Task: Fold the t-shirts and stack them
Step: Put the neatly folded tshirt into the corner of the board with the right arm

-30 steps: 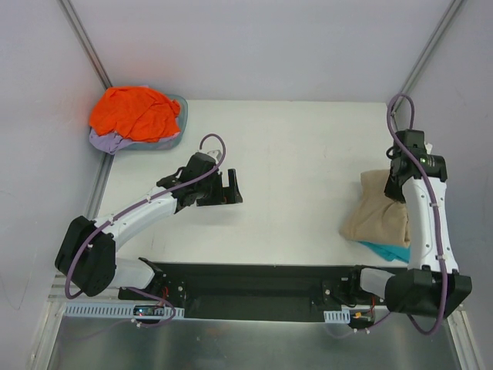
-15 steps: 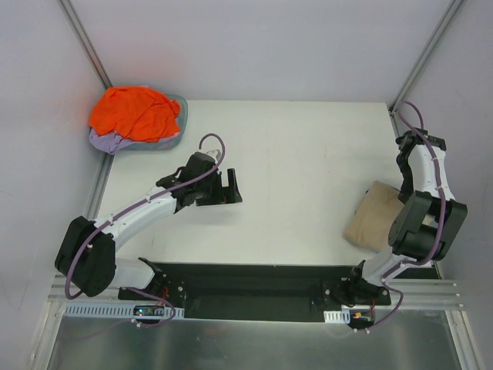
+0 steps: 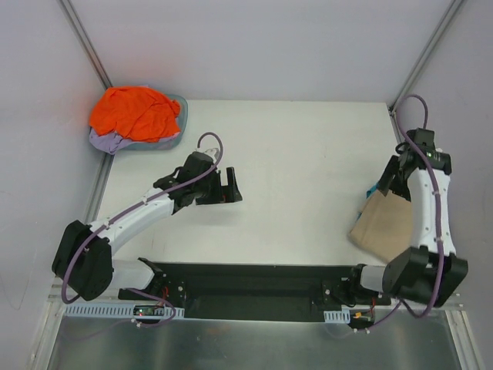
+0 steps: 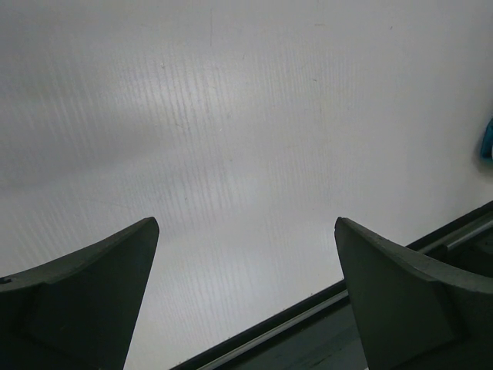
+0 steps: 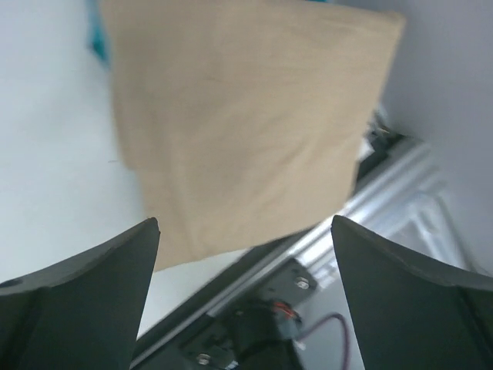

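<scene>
From above, we see the orange shirt [image 3: 132,112] heaped crosswise over a lavender shirt [image 3: 102,140] in the basin [image 3: 182,108], up and left of the left gripper [image 3: 233,187]. That gripper is the nearer one, spread open and facing right, with its arm stretched low. The right gripper [image 3: 385,183] hovers by the folded tan shirt [image 3: 385,230], with a teal shirt [image 3: 373,189] peeking out.

The left wrist view shows bare table [image 4: 246,116] between parted fingers.

The right wrist view shows fingers wide apart above the tan shirt, apparently holding nothing, though the blur leaves doubt.
</scene>
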You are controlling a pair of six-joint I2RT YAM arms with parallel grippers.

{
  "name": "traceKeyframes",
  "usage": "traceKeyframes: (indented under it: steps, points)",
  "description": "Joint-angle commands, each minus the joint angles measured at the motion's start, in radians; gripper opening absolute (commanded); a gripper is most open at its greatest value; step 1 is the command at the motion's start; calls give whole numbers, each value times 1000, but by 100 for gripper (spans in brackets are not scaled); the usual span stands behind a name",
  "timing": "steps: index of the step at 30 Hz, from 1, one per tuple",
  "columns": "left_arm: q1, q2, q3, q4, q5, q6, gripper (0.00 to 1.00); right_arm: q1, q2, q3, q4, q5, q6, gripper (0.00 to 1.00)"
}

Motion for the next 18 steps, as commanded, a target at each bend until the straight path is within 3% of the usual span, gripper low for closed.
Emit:
traceKeyframes:
  steps: [1, 5, 12, 18]
  points:
    - [12, -58, 10, -19, -14, 15, 99, 0, -207, -92, 167, -407, 22, 97]
    - [21, -107, 27, -65, -68, -1, 99, 40, -339, -224, 299, -599, 24, 96]
    - [42, -195, 41, -204, -263, -37, 99, 216, -445, -367, 486, -670, 83, 97]
    - [47, -243, 78, -412, -443, -126, 99, 259, -448, -479, 665, -661, 125, 97]
